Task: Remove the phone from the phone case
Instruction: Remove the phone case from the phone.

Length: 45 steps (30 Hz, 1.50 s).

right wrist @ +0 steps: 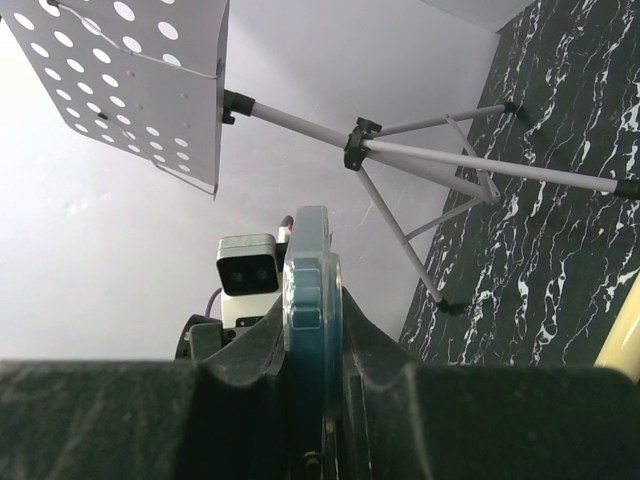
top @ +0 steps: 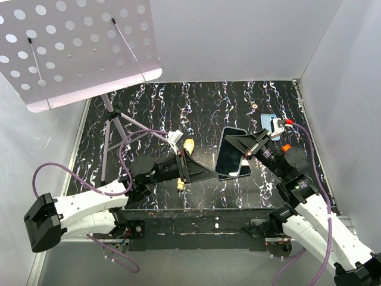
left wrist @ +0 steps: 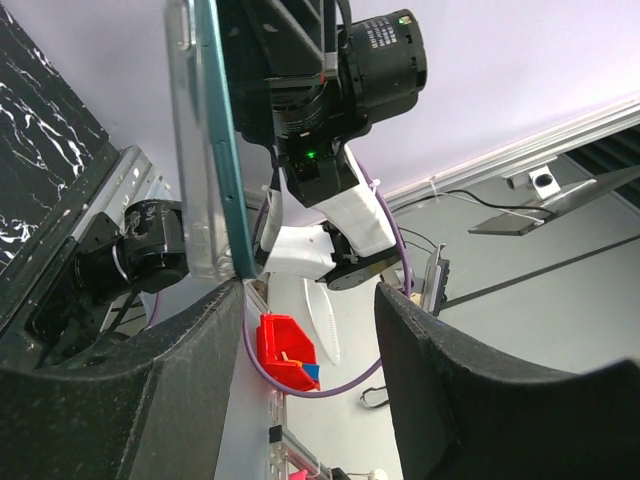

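The phone point(top: 229, 156), dark screen up, sits in a clear case point(top: 239, 174) and is held tilted above the table's middle. My right gripper point(top: 241, 148) is shut on its right side. In the right wrist view the teal phone edge point(right wrist: 312, 285) stands edge-on, pinched between my right gripper's point(right wrist: 312, 335) two black fingers. My left gripper point(top: 209, 171) is open just left of the phone's lower edge. In the left wrist view the phone and clear case point(left wrist: 192, 150) rise at the upper left, touching the tip of the left finger point(left wrist: 150, 370); my left gripper point(left wrist: 310, 325) holds nothing.
A music stand with a perforated white tray point(top: 71, 47) and tripod legs point(top: 113, 128) stands at the back left. A long yellow object point(top: 189, 145) lies beneath the left gripper. A light blue item point(top: 268, 121) lies back right. White walls enclose the table.
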Each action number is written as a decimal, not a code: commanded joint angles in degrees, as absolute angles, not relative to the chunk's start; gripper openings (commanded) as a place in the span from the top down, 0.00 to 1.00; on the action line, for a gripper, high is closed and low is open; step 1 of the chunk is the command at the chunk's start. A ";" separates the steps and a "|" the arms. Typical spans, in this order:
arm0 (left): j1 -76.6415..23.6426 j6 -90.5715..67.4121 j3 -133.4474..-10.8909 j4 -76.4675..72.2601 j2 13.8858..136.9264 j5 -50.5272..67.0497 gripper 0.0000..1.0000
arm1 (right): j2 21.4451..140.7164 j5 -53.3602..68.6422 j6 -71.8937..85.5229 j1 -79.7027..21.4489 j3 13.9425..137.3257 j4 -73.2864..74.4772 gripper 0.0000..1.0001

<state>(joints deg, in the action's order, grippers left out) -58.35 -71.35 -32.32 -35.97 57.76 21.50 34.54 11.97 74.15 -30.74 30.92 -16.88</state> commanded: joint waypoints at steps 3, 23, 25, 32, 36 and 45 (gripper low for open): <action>-58.54 -71.54 -33.49 -35.78 58.71 19.87 0.48 | 33.75 12.66 76.11 -30.59 32.52 -24.08 0.99; -58.54 -74.18 -37.88 -35.77 63.54 14.25 0.56 | 34.63 15.03 74.98 -31.29 30.15 -25.23 0.99; -58.54 -74.09 -38.40 -36.47 64.24 13.45 0.58 | 35.15 15.64 73.75 -31.55 30.76 -24.26 0.99; -58.54 -72.42 -41.22 -38.84 68.72 15.38 0.74 | 35.59 17.14 71.02 -32.34 30.67 -23.29 0.99; -58.36 -72.51 -41.22 -40.95 70.14 15.91 0.83 | 35.68 18.10 69.17 -32.43 31.90 -20.48 0.99; -55.29 -72.68 -37.98 -44.12 67.86 18.45 1.00 | 35.06 20.21 56.45 -32.34 40.14 -0.04 0.64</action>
